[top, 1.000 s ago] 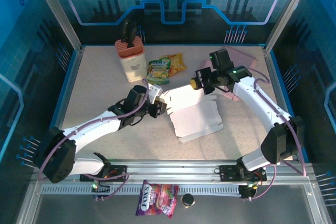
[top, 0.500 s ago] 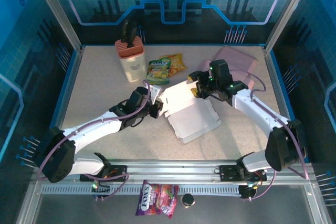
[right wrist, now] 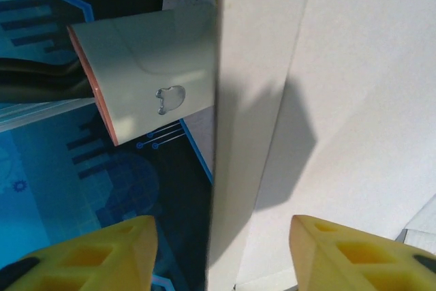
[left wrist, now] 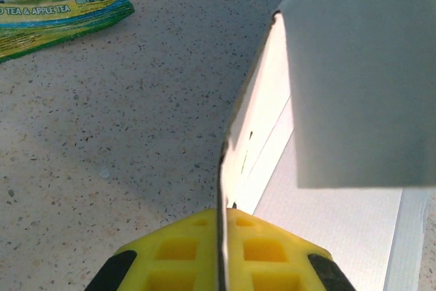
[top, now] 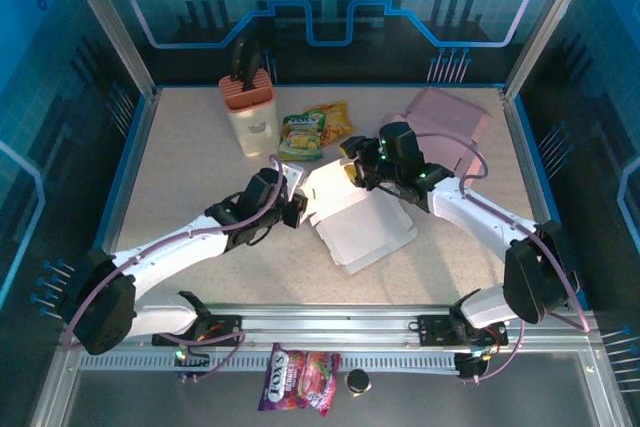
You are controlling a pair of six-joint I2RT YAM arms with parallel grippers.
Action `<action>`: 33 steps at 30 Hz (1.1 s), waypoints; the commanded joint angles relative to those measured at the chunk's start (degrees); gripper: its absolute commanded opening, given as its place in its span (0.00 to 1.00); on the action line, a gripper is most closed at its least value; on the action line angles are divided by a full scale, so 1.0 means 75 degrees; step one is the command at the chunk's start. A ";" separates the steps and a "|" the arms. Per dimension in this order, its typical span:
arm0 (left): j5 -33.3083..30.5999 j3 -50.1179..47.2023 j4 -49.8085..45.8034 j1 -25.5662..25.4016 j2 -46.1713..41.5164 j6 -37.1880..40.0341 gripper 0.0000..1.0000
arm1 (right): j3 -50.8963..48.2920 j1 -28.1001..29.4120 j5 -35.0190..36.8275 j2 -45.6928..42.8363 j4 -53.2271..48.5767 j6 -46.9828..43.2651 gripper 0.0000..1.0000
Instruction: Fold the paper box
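Paper box [top: 368, 229]: white and part-folded, it lies near the middle of the table [top: 190, 177] between the two claws. Its base is flat and one panel at the far-left side is lifted.
Left claw [top: 297, 205]: at the box's left edge. In the wrist view its yellow pads [left wrist: 272, 257] are pressed together on a thin upright flap, and the flap's edge runs straight up between them.
Right claw [top: 360, 169]: at the box's far edge, over the lifted panel. In the wrist view its yellow fingers [right wrist: 92, 253] stand wide apart with the white panel rising between them. Whether either finger touches the panel cannot be told.
Snack bags [top: 318, 130]: one green-yellow and one orange, lying flat just beyond the box.
Holder [top: 250, 115]: cream with an orange top and a dark handle sticking out. It stands upright at the far left, beside the snack bags.
Pink box [top: 448, 119]: in the far right corner, behind the right arm.
Candy bag [top: 300, 379]: in front of the arm rail, off the table top, with a small dark cap [top: 357, 380] just to its right.
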 commanded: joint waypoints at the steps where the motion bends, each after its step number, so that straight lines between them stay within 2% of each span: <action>1: -0.0157 0.0093 -0.0113 -0.0053 -0.0208 -0.0072 0.00 | 0.0223 0.0046 0.0108 0.0150 0.0167 0.0040 0.46; 7: -0.0171 0.0064 -0.0119 -0.0057 -0.0238 -0.0077 0.00 | 0.0246 -0.0004 0.0057 0.0271 0.0159 0.0036 0.27; 18: -0.0191 0.0023 -0.0113 -0.0057 -0.0232 -0.0077 0.00 | -0.0054 -0.0030 0.0120 0.0262 0.0433 0.0118 0.04; 19: -0.0204 0.0006 -0.0115 -0.0057 -0.0238 -0.0080 0.00 | -0.0142 -0.0035 0.0159 0.0248 0.0599 0.0122 0.00; 24: -0.0399 -0.0136 -0.0214 -0.0036 -0.0414 -0.0130 0.00 | -0.0525 -0.0014 0.0235 0.0261 0.1317 0.0179 0.00; 25: -0.0443 -0.0172 -0.0278 -0.0011 -0.0475 -0.0164 0.07 | -0.0626 0.0016 0.0295 0.0248 0.1547 0.0171 0.00; 27: -0.0485 -0.0232 -0.0513 0.0090 -0.0638 -0.0283 0.28 | -0.0864 0.0107 0.0445 0.0251 0.2053 0.0170 0.00; 29: -0.0541 -0.0341 -0.0731 0.0182 -0.0908 -0.0442 0.41 | -0.1000 0.0180 0.0515 0.0308 0.2620 0.0187 0.00; 33: -0.0679 -0.0669 -0.1234 0.0406 -0.1797 -0.0827 0.52 | -0.1277 0.0291 0.0544 0.0490 0.3466 0.0149 0.00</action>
